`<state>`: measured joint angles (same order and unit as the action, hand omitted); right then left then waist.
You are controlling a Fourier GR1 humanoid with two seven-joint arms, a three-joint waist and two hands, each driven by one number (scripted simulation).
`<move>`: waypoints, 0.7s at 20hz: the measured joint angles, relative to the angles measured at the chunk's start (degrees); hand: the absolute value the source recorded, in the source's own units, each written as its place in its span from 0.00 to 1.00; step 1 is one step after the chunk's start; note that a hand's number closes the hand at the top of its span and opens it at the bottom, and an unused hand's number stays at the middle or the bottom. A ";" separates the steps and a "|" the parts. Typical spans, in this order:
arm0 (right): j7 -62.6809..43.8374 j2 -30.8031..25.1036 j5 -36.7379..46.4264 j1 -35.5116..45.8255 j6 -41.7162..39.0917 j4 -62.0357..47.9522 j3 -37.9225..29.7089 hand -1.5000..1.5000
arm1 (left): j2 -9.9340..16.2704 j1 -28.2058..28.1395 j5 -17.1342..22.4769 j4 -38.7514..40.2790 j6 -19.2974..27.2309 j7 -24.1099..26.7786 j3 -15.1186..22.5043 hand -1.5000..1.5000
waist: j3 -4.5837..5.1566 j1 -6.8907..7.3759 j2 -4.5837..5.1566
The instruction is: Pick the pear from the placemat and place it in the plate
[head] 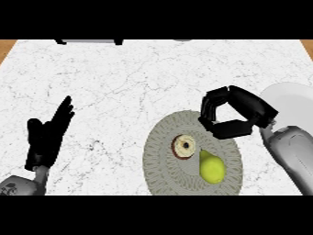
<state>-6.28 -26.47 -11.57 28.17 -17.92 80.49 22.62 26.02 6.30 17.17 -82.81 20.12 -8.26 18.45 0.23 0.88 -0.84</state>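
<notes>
Pear [211,167] sits on placemat [160,151], long axis roughly upright in view, below-left of your right hand [237,114]. R hand nearer, fingers curled, holding nothing. Plate [301,103] just right. L hand [48,135] resting, fingers straight.

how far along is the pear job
Early stage. Done: nothing has been moved; the pear lies on the round placemat beside a small pale-topped pastry. In hand: the right hand hovers over the placemat's upper right edge, fingers curled but holding nothing. The left hand rests open at the left. Left: grasp the pear, carry it to the white plate, release.
</notes>
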 measured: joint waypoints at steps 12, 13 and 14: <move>15.82 0.31 -5.16 -12.10 -13.41 -8.27 -2.35 0.00 | -3.30 -2.64 -1.68 0.21 3.18 0.07 0.09 0.50 | -0.31 -0.46 0.95; 16.49 -0.54 -3.04 -10.92 -13.96 -8.39 -1.76 0.00 | -2.99 -2.06 -1.46 0.48 2.82 -0.33 -0.42 0.50 | -0.29 -0.39 0.96; 16.84 -1.55 -0.84 -9.85 -14.21 -7.99 -1.13 0.00 | -3.20 -1.86 -1.68 0.34 3.10 -0.64 -0.34 0.50 | -0.29 -0.36 0.93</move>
<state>10.56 -28.02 -12.41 18.32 -32.13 72.50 21.49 22.82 4.44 15.49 -82.48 23.22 -8.90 18.11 -0.07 0.52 0.09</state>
